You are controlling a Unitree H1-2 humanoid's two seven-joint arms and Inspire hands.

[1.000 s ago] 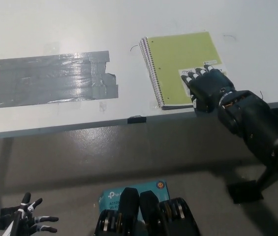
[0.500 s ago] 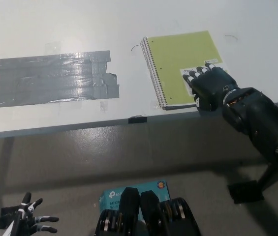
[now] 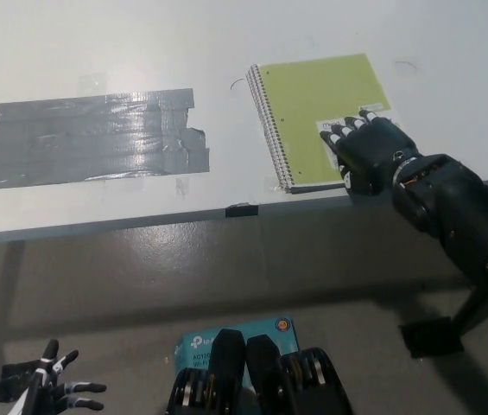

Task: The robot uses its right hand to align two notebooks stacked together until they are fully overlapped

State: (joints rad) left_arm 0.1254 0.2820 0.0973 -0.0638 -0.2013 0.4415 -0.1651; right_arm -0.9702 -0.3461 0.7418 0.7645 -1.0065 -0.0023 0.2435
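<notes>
The notebooks [image 3: 317, 117] lie in the upper right of the frame, near the front edge of the white surface [image 3: 226, 43], spiral binding toward picture left. Only one green cover shows; along the binding and the lower edge the pages read as a single neat stack, with no second cover sticking out on any visible side. From that, the two appear to be overlapped, or very nearly so, and the aligning looks close to done. The lower right corner is hidden under the hand, so any offset there cannot be ruled out.

The black right hand [image 3: 369, 151] rests flat on that lower right corner, over the white label, its fingers [image 3: 340, 131] spread and laid on the cover rather than curled round anything; it presses, it grips nothing. What seems left is a final nudge if a corner is off, then lifting away.

Left of the notebooks, a patch of grey tape [image 3: 92, 138] is stuck to the surface. The black left hand [image 3: 53, 391] hangs idle at the lower left of the frame, fingers apart, empty, near a teal box [image 3: 193, 344] on the floor.
</notes>
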